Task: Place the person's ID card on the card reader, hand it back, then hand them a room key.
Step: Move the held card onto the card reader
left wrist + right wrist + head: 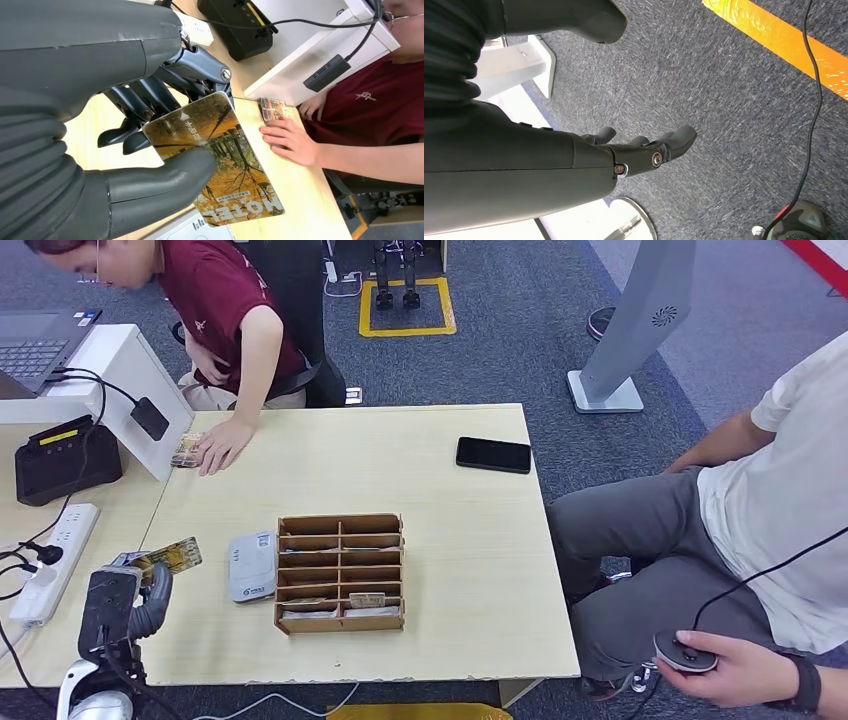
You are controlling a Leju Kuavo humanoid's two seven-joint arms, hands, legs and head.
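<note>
**Left hand holds the hotel key card**

The left hand (150, 150) pinches an orange, forest-printed hotel key card (220, 160) between thumb and fingers, long axis running outward past the fingertips. Beyond it, a person's hand (287, 140) rests on the table by another card (274, 107). The right hand (639, 150) hangs over carpet, fingers apart, holding nothing.

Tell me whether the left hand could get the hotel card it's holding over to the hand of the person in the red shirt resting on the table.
Probably yes. The left hand pinches the hotel card, and bare table lies between it and the person's hand. Whether the arm stretches that far is uncertain.
</note>
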